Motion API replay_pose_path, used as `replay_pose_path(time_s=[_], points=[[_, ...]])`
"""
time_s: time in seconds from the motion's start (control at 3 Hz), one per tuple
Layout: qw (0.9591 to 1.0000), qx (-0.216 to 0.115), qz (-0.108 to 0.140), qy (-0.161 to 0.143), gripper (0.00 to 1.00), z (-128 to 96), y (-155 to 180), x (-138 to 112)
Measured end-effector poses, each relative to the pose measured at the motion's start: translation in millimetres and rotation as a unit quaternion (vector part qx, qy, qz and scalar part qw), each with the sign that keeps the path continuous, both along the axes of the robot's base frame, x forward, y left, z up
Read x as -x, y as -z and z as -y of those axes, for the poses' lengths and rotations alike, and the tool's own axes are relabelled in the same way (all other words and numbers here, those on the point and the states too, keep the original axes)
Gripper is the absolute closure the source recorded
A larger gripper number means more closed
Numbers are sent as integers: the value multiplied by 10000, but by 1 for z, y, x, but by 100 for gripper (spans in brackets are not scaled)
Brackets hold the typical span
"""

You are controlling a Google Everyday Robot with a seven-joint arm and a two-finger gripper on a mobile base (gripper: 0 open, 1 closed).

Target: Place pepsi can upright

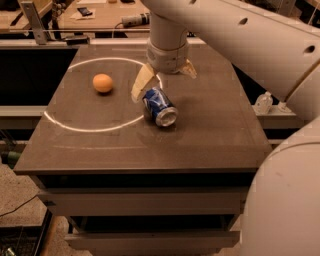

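Observation:
The pepsi can [160, 106] is blue with a silver end and lies on its side on the dark table [210, 135], its silver end facing the front right. My gripper [164, 86] hangs from the white arm just above and behind the can. It is open, with one tan finger [141, 83] at the can's left rear and the other [189, 70] to the right. It holds nothing.
An orange [103, 83] sits left of the can, inside a white circle [80, 127] marked on the table. A small clear bottle [263, 102] stands off the table at the right. A cluttered bench [80, 15] runs along the back.

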State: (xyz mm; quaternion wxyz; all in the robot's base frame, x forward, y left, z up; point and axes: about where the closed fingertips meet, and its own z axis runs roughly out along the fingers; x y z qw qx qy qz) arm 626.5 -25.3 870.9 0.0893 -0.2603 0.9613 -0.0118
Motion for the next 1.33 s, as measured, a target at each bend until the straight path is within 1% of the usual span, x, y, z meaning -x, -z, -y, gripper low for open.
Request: replay_pose_path(time_s=[0.33,0.67,1.0,1.33], points=[[9998,18,-196,5,0,-7,21,1],[9992,-18,-360,181,0,-8,34,-8],[9982,-65,-491,328,17,-7,41,-13],[9971,-53,-606,452,41,-2,47,-13]])
